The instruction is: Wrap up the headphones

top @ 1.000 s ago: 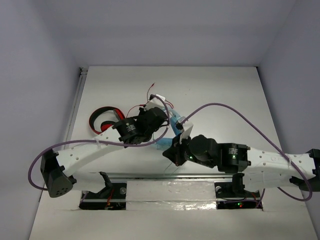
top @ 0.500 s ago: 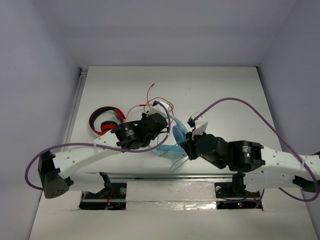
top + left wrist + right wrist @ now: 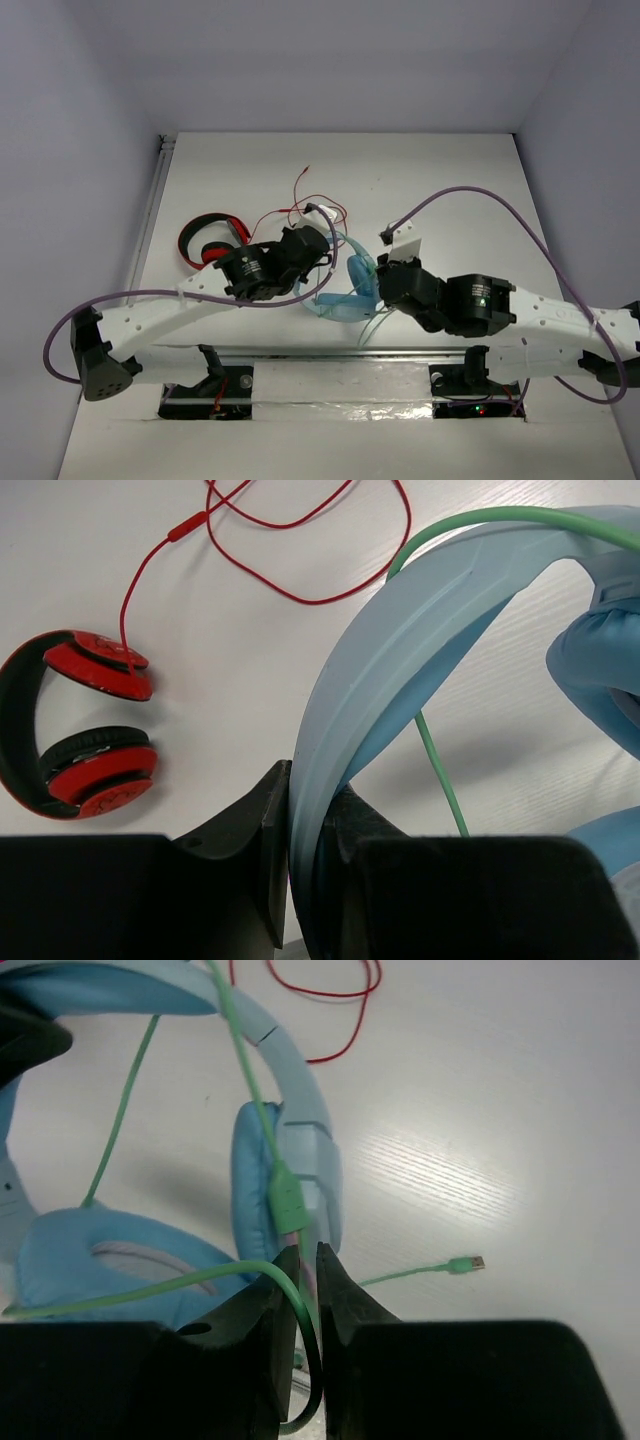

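Note:
The light blue headphones [image 3: 348, 292] stand tilted at mid-table between both arms. My left gripper [image 3: 310, 810] is shut on their wide headband [image 3: 400, 650], which rises from the jaws and arcs right to a padded ear cup [image 3: 600, 670]. The thin green cable [image 3: 440, 770] crosses under the band. My right gripper [image 3: 308, 1260] sits just in front of the other ear cup [image 3: 255, 1180]. Its jaws stand a cable's width apart, with the green cable [image 3: 250, 1080] looping over the left finger and down between them. The cable's plug [image 3: 287, 1200] lies just beyond the tips, and its free end [image 3: 465, 1263] lies on the table.
Smaller red-and-black headphones [image 3: 208, 240] lie left of my left arm, also seen in the left wrist view [image 3: 80, 720]. Their red cable [image 3: 310, 205] curls on the table just beyond the blue headphones. White walls enclose the table on three sides.
My right wrist has swung right and away from the near edge, uncovering more of the blue headphones. The left gripper has kept hold of the headband and shifted slightly toward the near edge.

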Robot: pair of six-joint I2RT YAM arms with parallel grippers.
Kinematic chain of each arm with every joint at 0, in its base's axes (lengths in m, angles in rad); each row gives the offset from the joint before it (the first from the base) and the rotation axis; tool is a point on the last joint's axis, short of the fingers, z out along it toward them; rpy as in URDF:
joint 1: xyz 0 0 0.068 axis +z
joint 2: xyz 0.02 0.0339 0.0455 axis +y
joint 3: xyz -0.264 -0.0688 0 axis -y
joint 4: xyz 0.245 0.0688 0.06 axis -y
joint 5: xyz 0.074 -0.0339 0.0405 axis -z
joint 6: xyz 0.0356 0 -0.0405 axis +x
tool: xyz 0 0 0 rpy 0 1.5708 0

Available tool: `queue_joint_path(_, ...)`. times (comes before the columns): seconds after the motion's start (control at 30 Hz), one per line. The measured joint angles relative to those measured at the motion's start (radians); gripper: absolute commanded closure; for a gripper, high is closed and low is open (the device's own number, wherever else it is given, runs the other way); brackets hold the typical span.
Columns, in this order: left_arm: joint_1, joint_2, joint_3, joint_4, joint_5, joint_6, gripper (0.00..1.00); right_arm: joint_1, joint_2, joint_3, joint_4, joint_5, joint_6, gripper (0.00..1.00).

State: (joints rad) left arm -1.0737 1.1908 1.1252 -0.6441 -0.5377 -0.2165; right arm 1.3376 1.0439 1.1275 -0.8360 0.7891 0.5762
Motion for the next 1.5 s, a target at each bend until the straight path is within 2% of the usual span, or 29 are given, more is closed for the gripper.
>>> queue_joint_path(0.1, 0.000, -0.021, 0.000, 0.004, 0.034, 0.004, 1.00, -0.026, -0.002, 0.013, -0.032, 0.034, 0.018, 0.72)
queue_joint_path(0.23, 0.000, -0.065, 0.000, -0.013, 0.101, 0.039, 1.00, -0.054, -0.016, 0.015, -0.058, 0.090, 0.029, 0.66)
queue_joint_path(0.43, 0.000, -0.113, 0.001, -0.017, 0.214, 0.064, 1.00, -0.122, -0.026, 0.015, -0.054, 0.117, 0.020, 0.66)
queue_joint_path(0.57, 0.000, -0.140, 0.007, -0.013, 0.280, 0.069, 1.00, -0.165, -0.044, -0.008, 0.011, 0.102, -0.008, 0.71)
queue_joint_path(0.97, 0.000, -0.205, 0.106, -0.012, 0.410, 0.075, 1.00, -0.283, -0.193, -0.234, 0.308, -0.126, -0.045, 0.77)
queue_joint_path(1.07, 0.003, -0.210, 0.135, -0.011, 0.433, 0.074, 1.00, -0.285, -0.272, -0.322, 0.438, -0.201, -0.045, 0.74)
queue_joint_path(1.1, 0.004, -0.210, 0.147, -0.010, 0.439, 0.073, 1.00, -0.285, -0.291, -0.354, 0.483, -0.232, -0.046, 0.70)
queue_joint_path(1.23, 0.005, -0.210, 0.201, 0.000, 0.466, 0.064, 1.00, -0.285, -0.322, -0.460, 0.674, -0.322, -0.053, 0.68)
queue_joint_path(1.5, 0.007, -0.205, 0.298, 0.034, 0.467, 0.017, 1.00, -0.285, -0.277, -0.507, 0.869, -0.338, -0.091, 0.68)
